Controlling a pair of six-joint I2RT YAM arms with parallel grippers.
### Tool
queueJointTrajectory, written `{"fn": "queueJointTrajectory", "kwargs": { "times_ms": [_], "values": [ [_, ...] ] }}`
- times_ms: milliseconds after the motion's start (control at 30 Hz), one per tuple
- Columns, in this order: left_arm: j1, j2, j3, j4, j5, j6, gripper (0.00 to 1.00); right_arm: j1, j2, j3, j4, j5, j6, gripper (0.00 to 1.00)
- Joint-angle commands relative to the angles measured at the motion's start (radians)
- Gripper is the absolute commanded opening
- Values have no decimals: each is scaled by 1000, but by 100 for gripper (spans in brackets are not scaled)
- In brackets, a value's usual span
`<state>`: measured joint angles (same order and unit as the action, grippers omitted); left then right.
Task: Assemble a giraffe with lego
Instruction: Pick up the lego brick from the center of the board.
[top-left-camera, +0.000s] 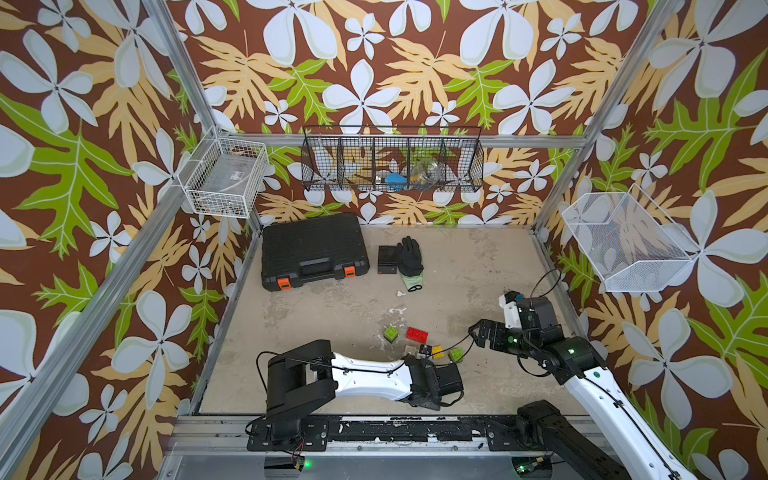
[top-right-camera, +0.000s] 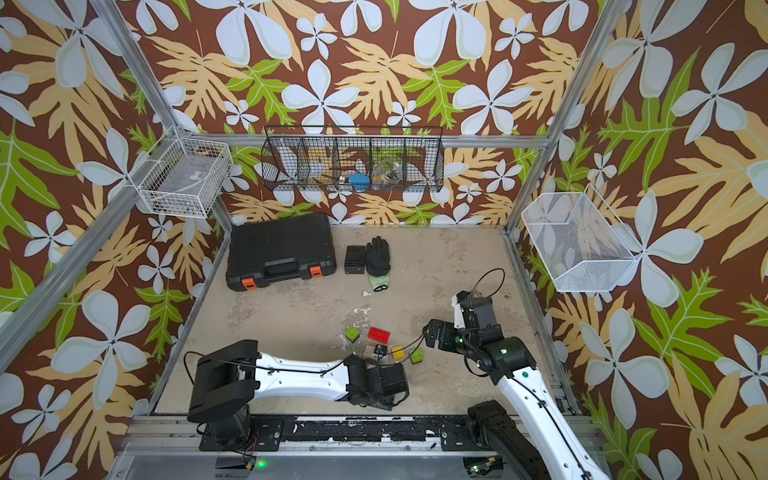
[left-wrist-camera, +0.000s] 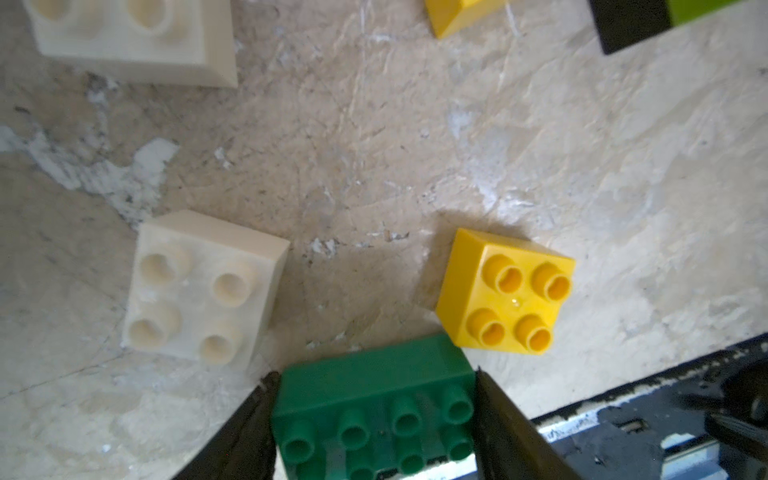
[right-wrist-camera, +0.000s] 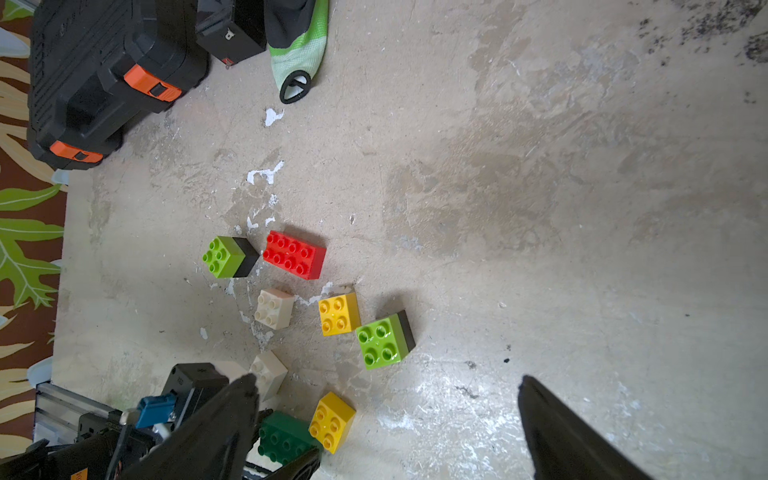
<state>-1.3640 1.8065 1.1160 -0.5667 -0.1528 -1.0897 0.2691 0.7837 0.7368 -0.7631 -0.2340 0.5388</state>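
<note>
left end effector (left-wrist-camera: 374, 372) clamps the dark green brick (left-wrist-camera: 374, 415), partly cut off; right end effector (right-wrist-camera: 387, 378) gapes empty.

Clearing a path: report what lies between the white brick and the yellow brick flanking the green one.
Bare floor, nothing else; the left wrist view shows it. The green brick ends just short of the gap between white brick and yellow brick.

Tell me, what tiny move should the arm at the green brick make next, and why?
Probably lift the dark green brick a little off the table: the left gripper has its jaws pressed against both its ends, and the two lime-on-black stacks, likely its legs, stand apart from it.
</note>
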Motion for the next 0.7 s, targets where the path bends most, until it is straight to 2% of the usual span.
{"fn": "queueJointTrajectory", "kwargs": {
  "times_ms": [0,100,233,333,467,567,667],
  "values": [
    [1,-1,5,-42,-13,7,67,0,-1,-1,-4,8,-11,100],
    [2,-4,2,-48,-14,4,68,-1,-4,-2,-3,7,-13,100],
    [1,-1,4,-59,-17,8,84,-1,-9,-2,-7,9,-16,100],
    [0,4,8,-68,-24,11,89,-1,-12,-1,-6,9,-19,100],
    [-1,12,14,-70,-27,11,85,0,-11,0,-5,7,-22,100],
    [-3,19,25,-73,-26,13,71,-1,-12,3,-7,7,-25,100],
    [-3,21,34,-80,-27,12,67,1,-14,5,-10,9,-29,100]
  ]
}}
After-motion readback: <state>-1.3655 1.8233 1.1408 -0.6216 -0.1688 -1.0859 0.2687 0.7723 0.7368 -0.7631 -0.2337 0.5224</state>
